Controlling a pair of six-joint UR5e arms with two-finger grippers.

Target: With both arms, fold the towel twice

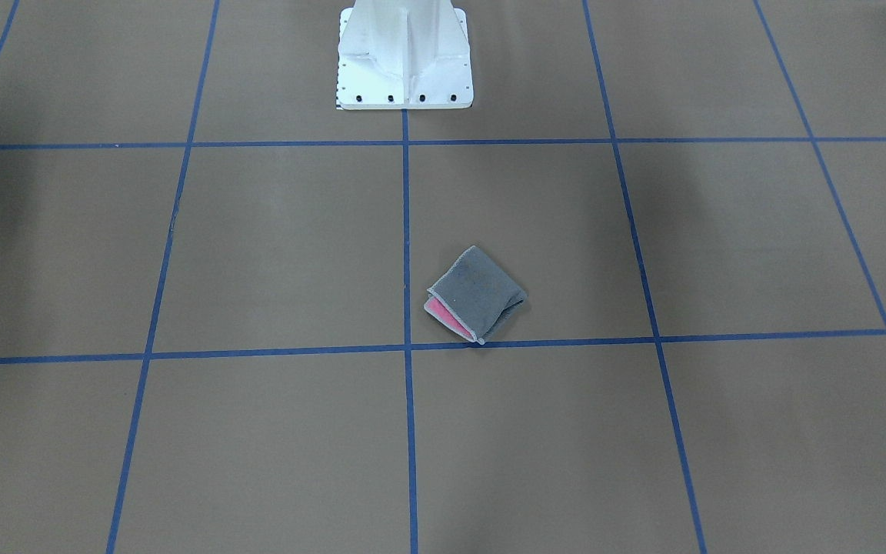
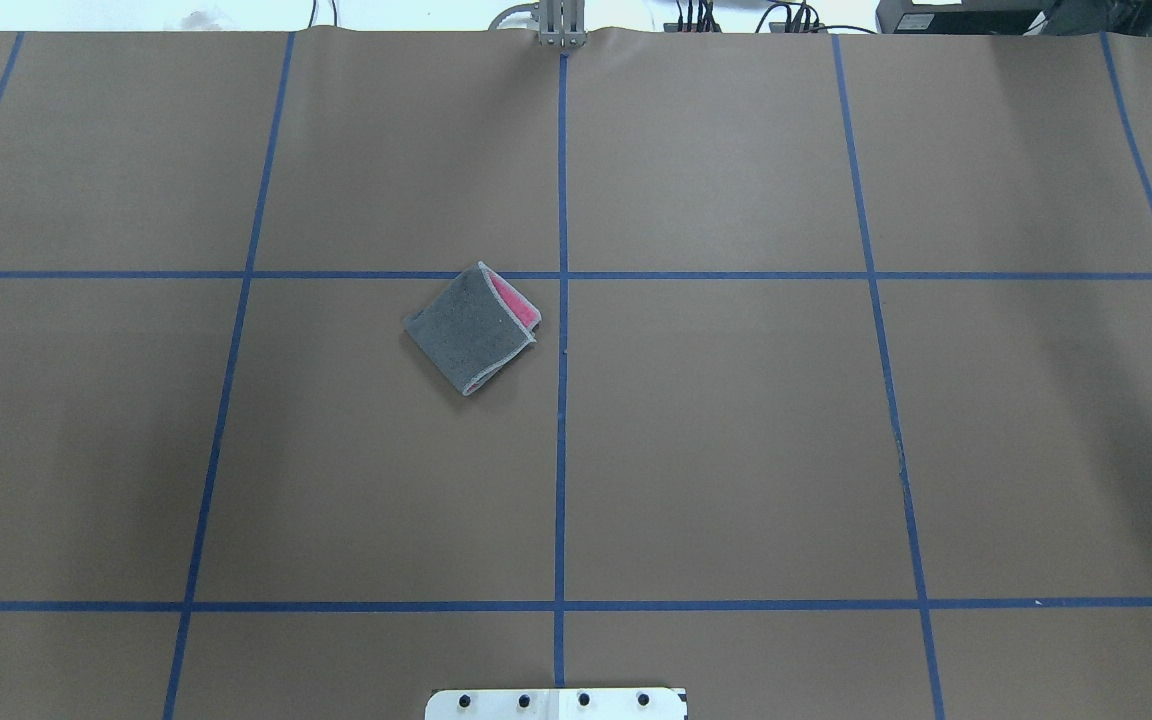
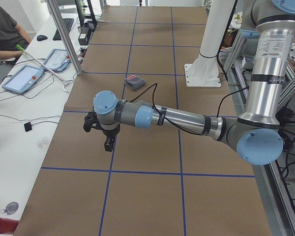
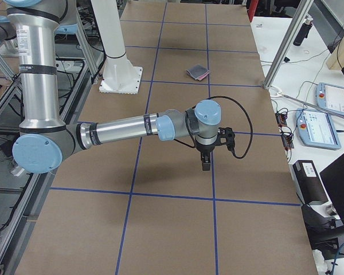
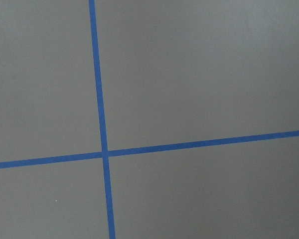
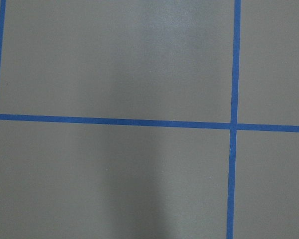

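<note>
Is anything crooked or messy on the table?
A little. The towel lies folded but turned crooked to the blue lines, and a pink strip peeks out along one edge where the layers don't match.

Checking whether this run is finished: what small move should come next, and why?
Probably no further fold: the towel already lies as a compact layered square, grey up, pink showing at one edge, and the left gripper and right gripper hang far from it. Leave them parked.

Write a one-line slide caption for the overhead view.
Folded towel, grey side up, pink peeking out, lies left of the centre tape line on the brown table.
</note>
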